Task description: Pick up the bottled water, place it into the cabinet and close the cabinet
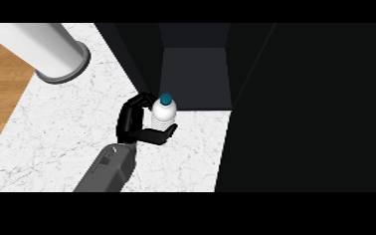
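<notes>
One bottled water (pixel 164 111), one left hand (pixel 137 122) curled round it, one open cabinet (pixel 195 77)

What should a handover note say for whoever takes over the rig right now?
Left hand: curled round the bottle, holding it upright, teal cap up, just in front of the open cabinet.
Right hand: not in view.
Cabinet: its dark door stands open at the right; the bottle is at the opening's front edge, not inside yet.
Done: hand brought round the bottle.
Left: pick it up, set it inside, let go, pull the hand back, close the door.
</notes>
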Controlling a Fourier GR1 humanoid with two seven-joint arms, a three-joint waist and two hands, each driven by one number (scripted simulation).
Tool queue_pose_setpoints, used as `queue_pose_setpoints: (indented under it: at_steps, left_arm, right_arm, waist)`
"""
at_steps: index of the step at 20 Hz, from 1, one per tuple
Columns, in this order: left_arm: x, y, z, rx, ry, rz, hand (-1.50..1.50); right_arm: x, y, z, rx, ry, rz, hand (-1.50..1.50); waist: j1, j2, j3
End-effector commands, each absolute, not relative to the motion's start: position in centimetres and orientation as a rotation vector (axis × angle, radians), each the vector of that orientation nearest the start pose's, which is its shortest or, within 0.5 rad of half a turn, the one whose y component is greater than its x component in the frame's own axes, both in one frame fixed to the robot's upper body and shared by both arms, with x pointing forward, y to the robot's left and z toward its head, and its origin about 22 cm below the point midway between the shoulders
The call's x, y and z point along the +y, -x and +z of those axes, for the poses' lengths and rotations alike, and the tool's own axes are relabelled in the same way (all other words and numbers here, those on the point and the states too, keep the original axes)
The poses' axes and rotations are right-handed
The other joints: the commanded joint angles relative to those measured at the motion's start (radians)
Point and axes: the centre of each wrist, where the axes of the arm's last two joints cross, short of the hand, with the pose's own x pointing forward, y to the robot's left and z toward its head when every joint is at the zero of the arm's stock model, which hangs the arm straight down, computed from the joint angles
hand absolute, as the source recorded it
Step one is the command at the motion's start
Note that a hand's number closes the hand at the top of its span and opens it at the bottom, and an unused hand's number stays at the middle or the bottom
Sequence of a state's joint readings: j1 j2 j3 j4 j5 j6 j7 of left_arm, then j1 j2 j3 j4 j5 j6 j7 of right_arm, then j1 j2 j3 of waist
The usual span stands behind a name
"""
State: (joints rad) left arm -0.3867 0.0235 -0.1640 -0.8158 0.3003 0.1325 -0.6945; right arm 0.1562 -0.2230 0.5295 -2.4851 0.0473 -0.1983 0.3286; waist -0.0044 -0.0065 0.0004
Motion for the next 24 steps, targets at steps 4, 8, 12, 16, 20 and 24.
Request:
queue_pose_setpoints:
  at_steps: [4,8,12,16,20,24]
  left_arm:
    - [11.2,-31.7,-1.9,-1.871,0.213,0.062,1.5]
    - [9.3,-34.5,1.8,-1.864,0.151,0.026,1.5]
    - [6.6,-34.9,3.7,-1.843,0.093,0.021,1.5]
    - [8.0,-37.1,3.3,-1.797,0.053,0.024,1.5]
    - [7.9,-37.6,3.1,-1.742,0.059,0.08,1.5]
    - [8.4,-38.1,1.8,-1.737,-0.03,0.103,1.5]
  right_arm:
    - [-18.1,-10.0,18.0,-1.955,-0.254,0.22,-1.5]
    - [-18.3,-10.4,17.7,-1.984,-0.231,0.217,-1.5]
    - [-18.3,-9.8,17.9,-1.955,-0.279,0.227,-1.5]
    - [-18.2,-9.8,17.2,-1.981,-0.257,0.217,-1.5]
    - [-18.9,-10.0,16.3,-1.962,-0.253,0.234,-1.5]
    - [-19.0,-9.0,17.5,-1.97,-0.256,0.186,-1.5]
  waist:
    - [-0.012,0.0,0.0]
    - [-0.014,0.004,0.0]
    - [-0.02,0.006,-0.001]
    - [-0.016,0.007,0.0]
    - [-0.018,0.008,0.0]
    - [-0.022,0.008,0.0]
